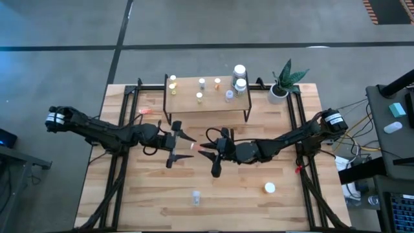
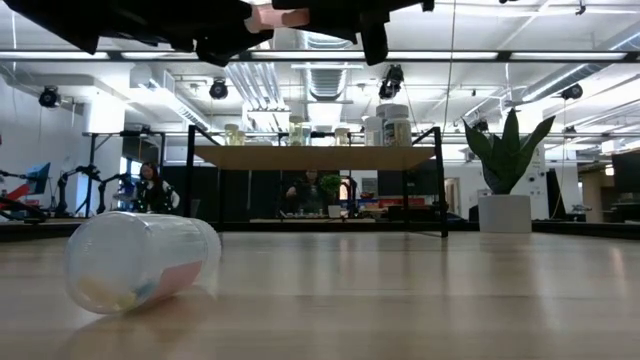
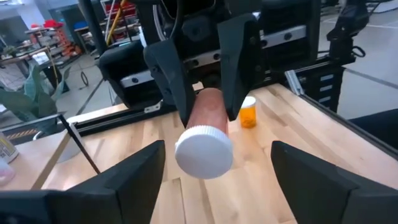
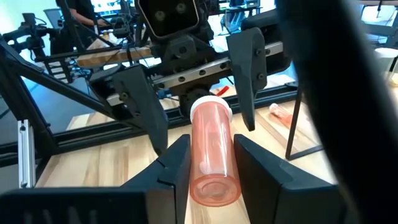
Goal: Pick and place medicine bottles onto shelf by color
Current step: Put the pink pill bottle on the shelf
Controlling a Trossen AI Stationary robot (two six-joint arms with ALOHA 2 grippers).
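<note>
A pinkish-orange medicine bottle [image 4: 211, 152] with a white cap [image 3: 204, 151] hangs level above the table's middle, and my right gripper [image 4: 211, 183] is shut on it. Its cap points toward my left gripper [image 3: 217, 180]. That gripper faces it, open, with a finger on each side of the cap end and not touching. The shelf [image 1: 207, 90] stands at the far side on thin black legs and bears several small yellow, orange and clear bottles. It also carries two larger white-capped ones [image 1: 240, 76]. My right gripper pinches the bottle's body [image 4: 208, 174], toward its bottom end, between its two fingers [image 3: 239, 62]. The fingers come level from the table's right and lie along the bottle. The bottle is lifted clear of the table, lying level with its cap toward the table's left.
Loose on the table are a pink bottle [image 1: 143, 110] left of the shelf, a clear bottle [image 2: 140, 260] on its side near the front, and a white-capped orange one [image 1: 270, 188] at the front right. A potted plant [image 1: 281, 81] stands right of the shelf.
</note>
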